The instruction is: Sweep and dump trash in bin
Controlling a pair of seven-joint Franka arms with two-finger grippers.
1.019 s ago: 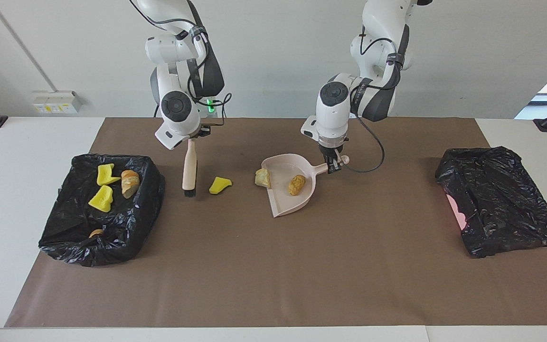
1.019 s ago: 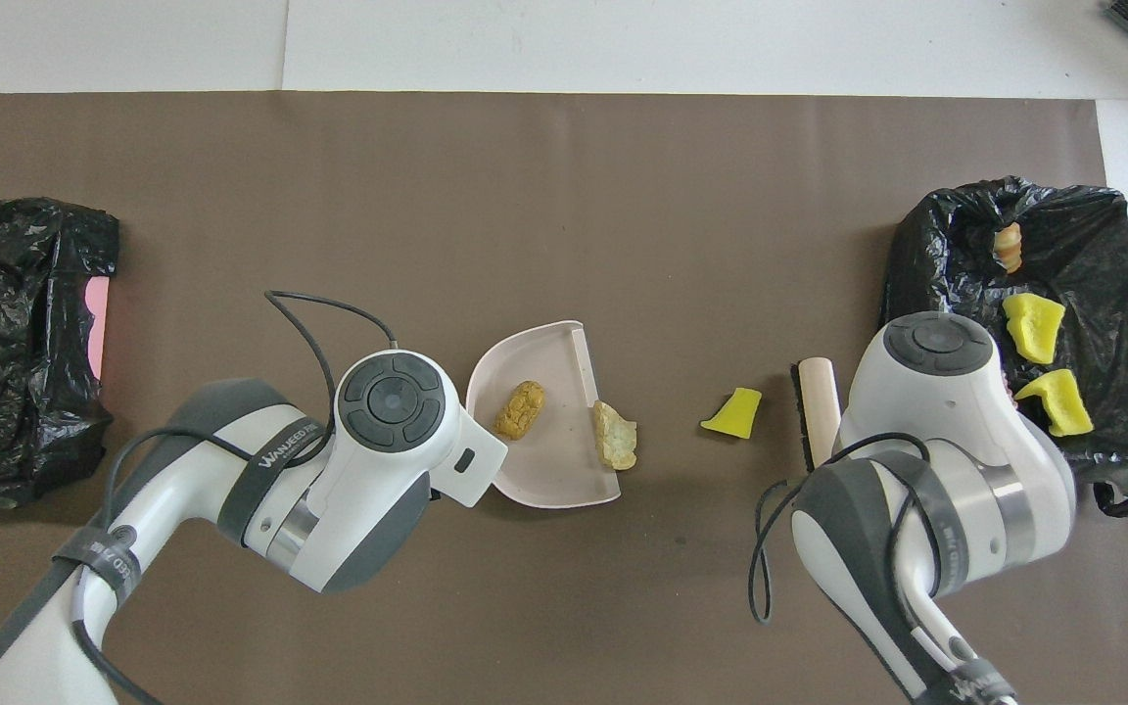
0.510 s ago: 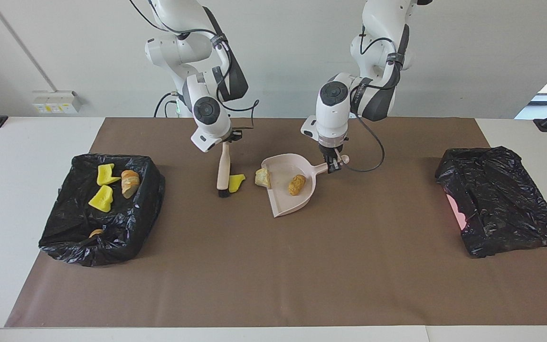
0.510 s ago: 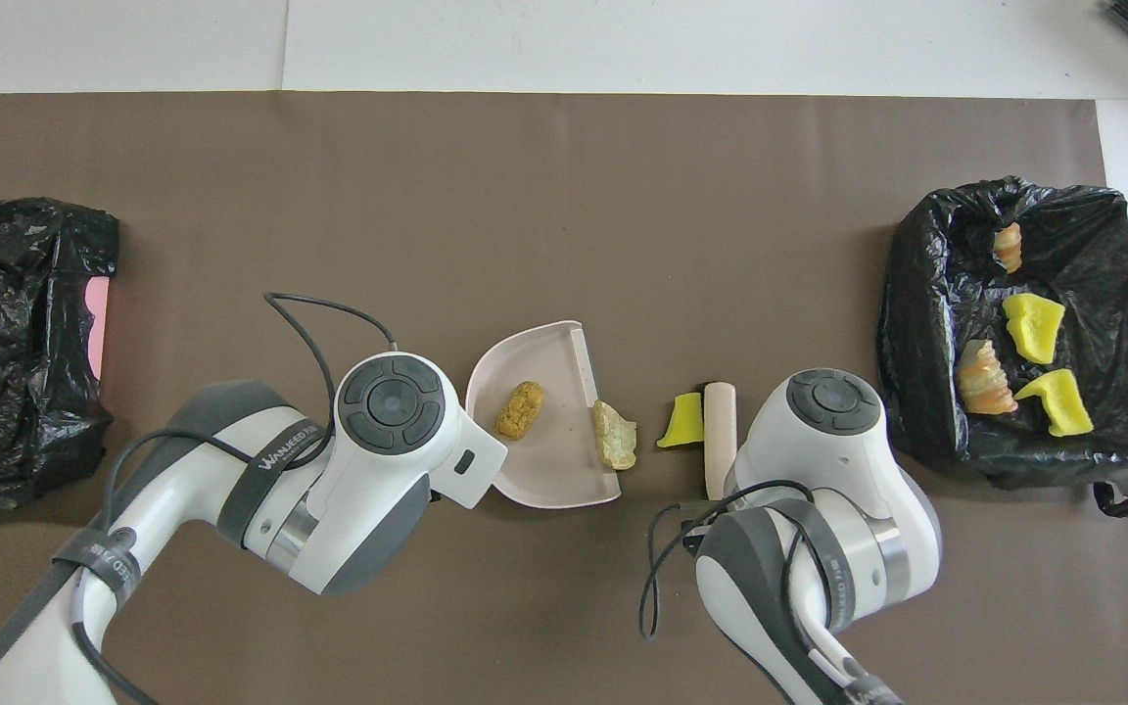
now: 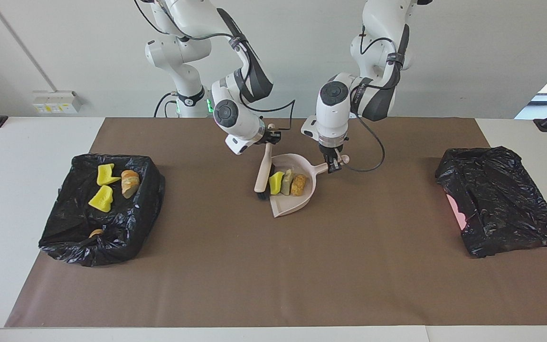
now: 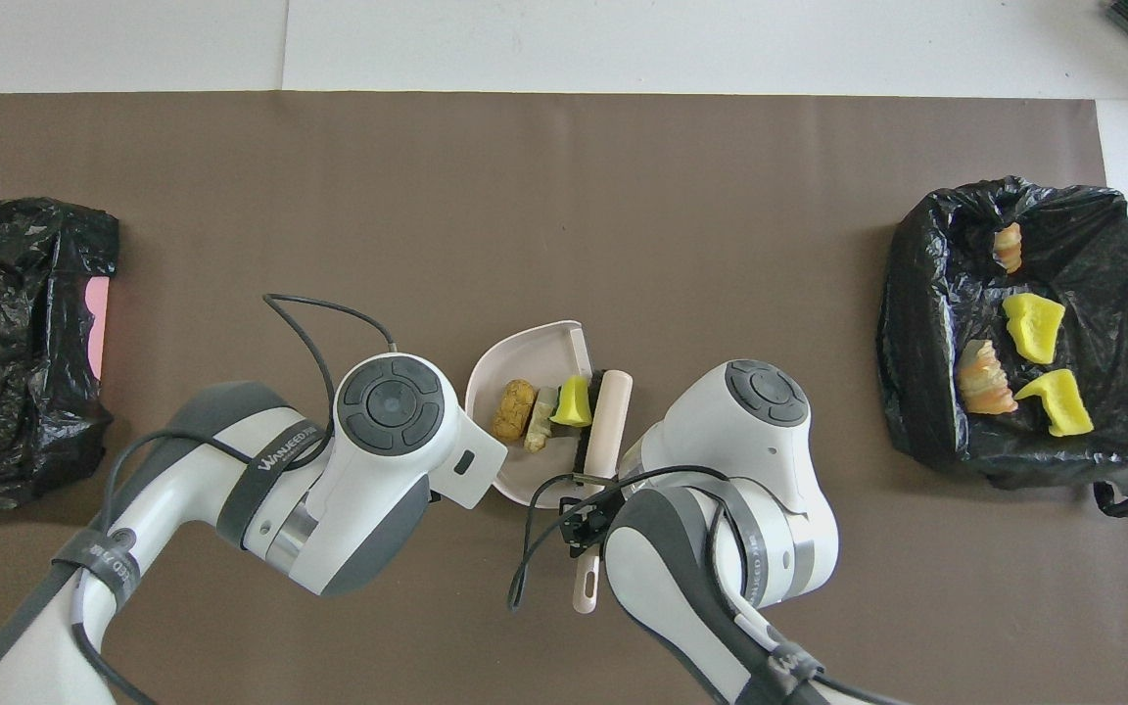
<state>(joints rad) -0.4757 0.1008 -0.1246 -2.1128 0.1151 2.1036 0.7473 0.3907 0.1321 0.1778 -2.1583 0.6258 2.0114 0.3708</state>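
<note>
Left tool (image 5: 333, 164) first: clenched on the handle of the dustpan (image 6: 517, 345), pan flat on the bench (image 6: 564, 196) at mid-table. Inside, close to the open lip, three scraps of trash (image 6: 572, 403) in a row: brown lump, pale lump, yellow chunk. Just beside the yellow one, the brush (image 6: 609, 406), bristles at the lip, grasped by the right tool (image 5: 269, 138). Toward the right arm's end, the bin (image 6: 902, 294), more scraps already in it. Likely trouble: brush pulled away too soon, or pan lifted with lip low, and scraps sliding back out. Remedy: lip tipped up before any carry.
</note>
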